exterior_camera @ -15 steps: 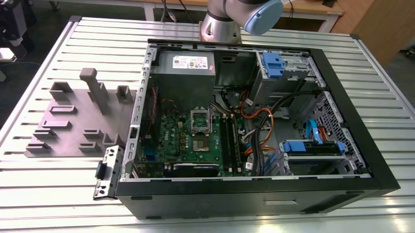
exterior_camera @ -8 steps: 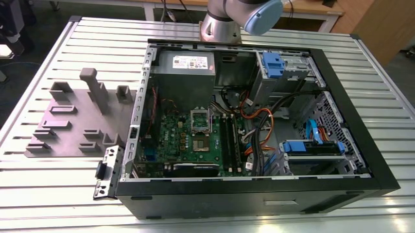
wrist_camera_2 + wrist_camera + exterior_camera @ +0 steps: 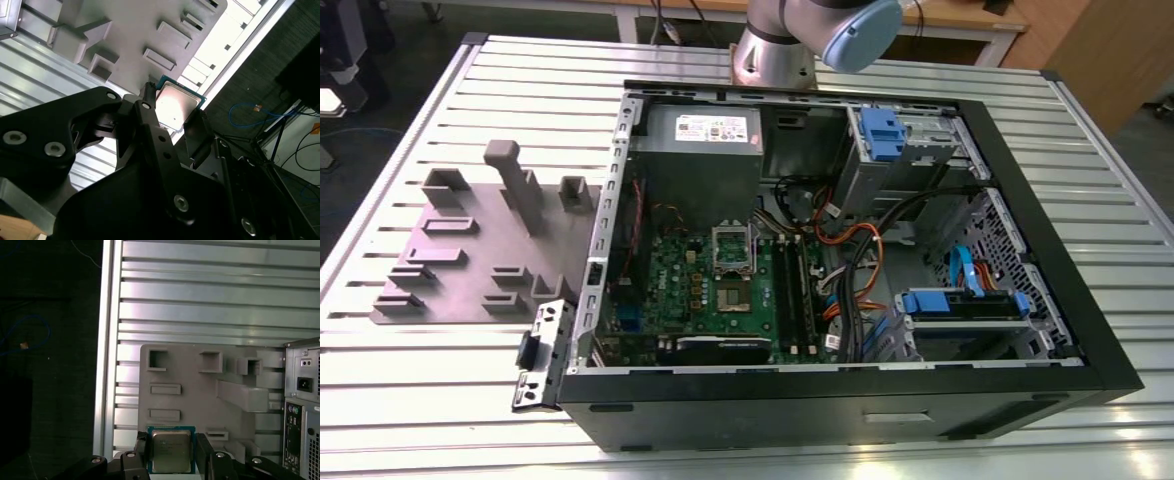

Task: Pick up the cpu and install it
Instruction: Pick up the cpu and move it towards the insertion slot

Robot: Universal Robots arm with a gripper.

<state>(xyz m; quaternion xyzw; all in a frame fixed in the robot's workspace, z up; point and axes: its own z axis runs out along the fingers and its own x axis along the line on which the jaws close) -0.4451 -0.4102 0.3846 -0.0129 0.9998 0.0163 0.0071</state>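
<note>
1. The black two-finger gripper (image 3: 172, 442) is clamped on the small square cpu (image 3: 171, 452), which has a silvery top and a teal rim. One finger (image 3: 142, 452) presses each opposite edge.
2. In the second wrist view a finger (image 3: 150, 117) hides part of the cpu (image 3: 177, 102); its underside cannot be made out.
3. Behind the cpu lies a grey moulded fixture tray (image 3: 200, 395) with raised pockets.
4. The slatted aluminium table (image 3: 200, 290) lies open on the tray's far side, its edge bordering dark floor (image 3: 50, 365).
5. The open black computer case (image 3: 854, 405) sits to the exterior view's right of the tray (image 3: 467, 265); its rear panel (image 3: 300, 405) is cut off.
</note>
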